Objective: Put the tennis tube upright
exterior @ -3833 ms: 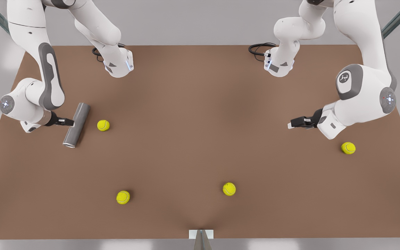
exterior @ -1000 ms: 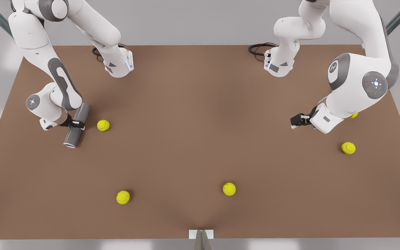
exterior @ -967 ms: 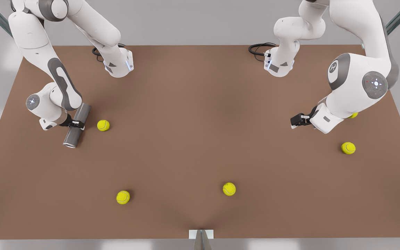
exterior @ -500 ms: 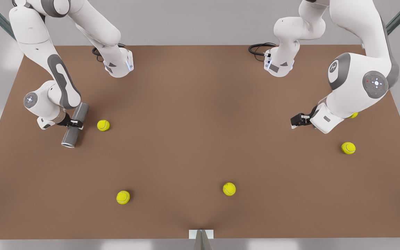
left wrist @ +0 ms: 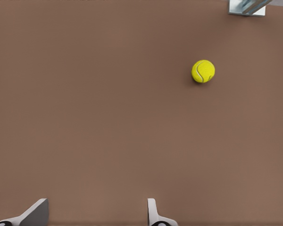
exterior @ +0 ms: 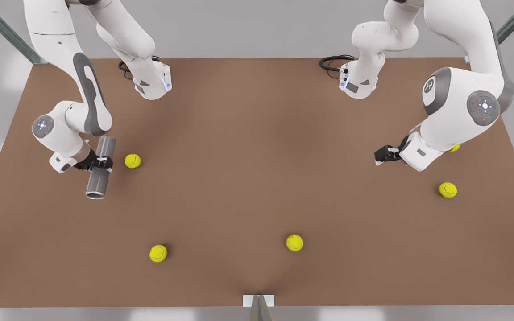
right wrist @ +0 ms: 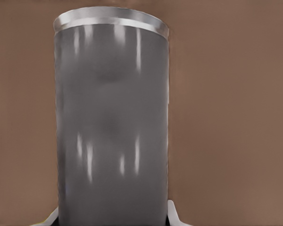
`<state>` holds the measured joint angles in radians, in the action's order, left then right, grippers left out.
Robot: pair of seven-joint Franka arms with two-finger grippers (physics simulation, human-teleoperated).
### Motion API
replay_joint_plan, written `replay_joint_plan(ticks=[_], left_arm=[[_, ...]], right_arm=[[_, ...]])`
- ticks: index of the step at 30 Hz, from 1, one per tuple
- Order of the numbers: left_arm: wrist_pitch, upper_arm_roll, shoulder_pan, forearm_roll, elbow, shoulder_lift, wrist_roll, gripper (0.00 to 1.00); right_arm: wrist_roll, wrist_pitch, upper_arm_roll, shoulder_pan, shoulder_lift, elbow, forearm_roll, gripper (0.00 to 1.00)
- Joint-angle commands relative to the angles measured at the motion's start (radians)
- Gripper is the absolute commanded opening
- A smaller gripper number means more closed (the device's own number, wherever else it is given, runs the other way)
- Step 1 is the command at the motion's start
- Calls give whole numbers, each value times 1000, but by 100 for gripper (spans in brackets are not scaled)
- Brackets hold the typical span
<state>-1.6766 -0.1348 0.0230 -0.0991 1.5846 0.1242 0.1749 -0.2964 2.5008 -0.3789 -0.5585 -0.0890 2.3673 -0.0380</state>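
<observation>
One gripper, my right (exterior: 101, 163), is clamped on the tube (exterior: 99, 168) mid-body at front view's left and has lifted & swung it vs 0.5 s ago, so tilt-up's begun but it's not upright yet; left gripper (exterior: 378, 156) waits, open, empty.

Soft even light, faint shadows, no glare

Tennis tube (exterior: 100, 168): one.
Tennis balls: five — (exterior: 132, 161), (exterior: 158, 253), (exterior: 294, 242), (exterior: 447, 190), and (exterior: 455, 147), partly hidden behind an arm.
Robot arms: two.
Grippers: two — right gripper (exterior: 98, 162), left gripper (exterior: 379, 156).
Table (exterior: 257, 147): one.
</observation>
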Motion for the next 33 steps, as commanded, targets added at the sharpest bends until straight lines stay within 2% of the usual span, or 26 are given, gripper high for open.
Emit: replay_joint_plan(ticks=[1,5,11,17,23,29,33], left_arm=[[0,0,2,-1,0,-1,0,100],[-2,0,2,-1,0,2,0,100],[0,0,2,-2,0,2,0,100],[-8,0,2,-11,2,5,0,100],[-11,0,3,-16,2,8,3,100],[-18,0,-5,-73,0,32,-8,100],[-23,1,-69,-312,5,74,-12,100]], right_arm=[[3,-11,-17,0,0,-16,4,75],[5,-62,-126,31,-20,-128,4,75],[-15,-168,-124,213,-141,-353,69,75],[-336,-154,-123,313,-218,-434,156,75],[-448,-155,-110,471,-334,-553,214,75],[-428,-157,83,792,-428,-688,198,76],[-431,-157,86,900,-437,-717,198,76]])
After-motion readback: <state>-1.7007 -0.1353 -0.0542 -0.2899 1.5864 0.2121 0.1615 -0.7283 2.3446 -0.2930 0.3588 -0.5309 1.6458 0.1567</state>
